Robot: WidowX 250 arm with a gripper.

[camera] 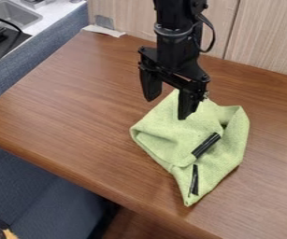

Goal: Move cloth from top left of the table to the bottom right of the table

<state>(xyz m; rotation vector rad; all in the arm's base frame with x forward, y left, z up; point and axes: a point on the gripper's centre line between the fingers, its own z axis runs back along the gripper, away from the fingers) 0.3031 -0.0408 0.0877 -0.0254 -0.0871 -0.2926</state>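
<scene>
Cloth (pixel 170 135) lies rumpled at four o'clock on your surface (pixel 77 102).
Your pincer (pixel 167 108) hangs wide over its eleven-o'clock edge; two black strips (pixel 206 145) mark the cloth.

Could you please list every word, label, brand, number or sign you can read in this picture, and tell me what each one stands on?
There is no readable text to quote.
Green cloth: no lettering that I can make out, nor on the two black strips on it.
Table and wood-grain panels: no labels or signs seen.
Gripper: no marking that I can read.
</scene>
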